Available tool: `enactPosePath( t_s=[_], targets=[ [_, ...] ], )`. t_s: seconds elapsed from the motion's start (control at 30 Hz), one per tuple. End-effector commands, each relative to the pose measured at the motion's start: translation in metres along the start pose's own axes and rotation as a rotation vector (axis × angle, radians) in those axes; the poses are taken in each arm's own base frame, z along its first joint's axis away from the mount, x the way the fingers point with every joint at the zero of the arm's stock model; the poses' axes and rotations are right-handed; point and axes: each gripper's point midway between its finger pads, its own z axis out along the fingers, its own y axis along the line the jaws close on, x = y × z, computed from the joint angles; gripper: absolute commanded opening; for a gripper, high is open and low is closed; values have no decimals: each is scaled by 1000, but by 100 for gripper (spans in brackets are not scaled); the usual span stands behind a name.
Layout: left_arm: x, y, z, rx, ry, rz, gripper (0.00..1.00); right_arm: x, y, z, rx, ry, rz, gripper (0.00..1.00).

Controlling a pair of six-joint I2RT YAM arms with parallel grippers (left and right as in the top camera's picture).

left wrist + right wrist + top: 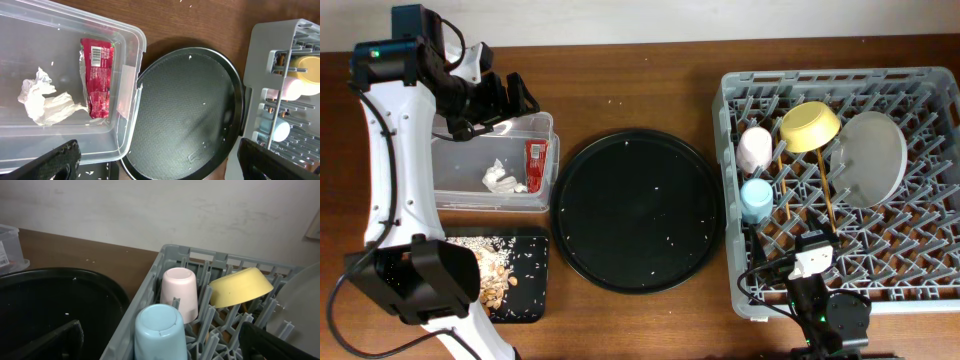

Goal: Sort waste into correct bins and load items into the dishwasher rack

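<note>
**A:** How much of the job is judged done?

**B:** Nearly all of it. The crumpled white tissue [42, 102] and the red snack wrapper [96, 75] are seen lying in the clear tub [490, 203]. The beige scraps with rice [490, 270] are spread on the flat black tray [530, 290]. In the dishwasher rack [728, 230] the white cup [755, 147] and the blue cup [756, 200] are set upside down side by side. The yellow bowl [810, 125] is tilted among the pegs, the grey-blue plate [872, 155] is stood on edge just beside it, and the chopsticks [826, 195] are propped between pegs.

**A:** What is counted as outstanding?

**B:** The carrot cannot be made out; part of the black tray is hidden by the left arm. On the round black tray [638, 215] only stray rice grains are seen.

**A:** How are the grippers held?

**B:** The left gripper [508, 100] is spread wide above the tub's far end, with nothing between its fingers. The right gripper [815, 250] is likewise spread and empty, over the near part of the rack.

**A:** Where is room to be found?

**B:** Open room is offered above the round tray. Its rim is set close against the tub's corner and just beside the rack wall; whether they touch cannot be told. The right gripper is hemmed in by pegs, with the blue cup directly ahead, so a lift straight up is judged safest.
</note>
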Motion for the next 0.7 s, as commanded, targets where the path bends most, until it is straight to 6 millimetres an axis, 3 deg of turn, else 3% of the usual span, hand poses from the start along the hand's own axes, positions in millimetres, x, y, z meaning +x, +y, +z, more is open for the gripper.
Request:
enactPosePath(
  t_s=[0.0, 0.17, 0.27, 0.37, 0.43, 0.6, 0.67],
  targets=[
    [0, 0, -4, 0, -9, 2, 100, 1, 2, 0, -11, -1, 12, 98],
    [0, 1, 3, 0, 6, -1, 100, 1, 2, 0, -11, -1, 12, 98],
    [3, -10, -14, 6, -31, 26, 100, 1, 2, 0, -10, -1, 12, 98],
    [19, -55, -48, 37, -108, 134, 100, 1, 2, 0, -10, -1, 12, 98],
    [35, -87, -61, 68, -131, 217, 100, 1, 2, 0, -11, -1, 12, 98],
    [76, -150, -77, 144, -138, 390, 100, 1, 2, 0, -10, -1, 12, 98],
    [89, -163, -85, 166, -149, 433, 100, 1, 2, 0, -10, -1, 12, 98]
  ],
)
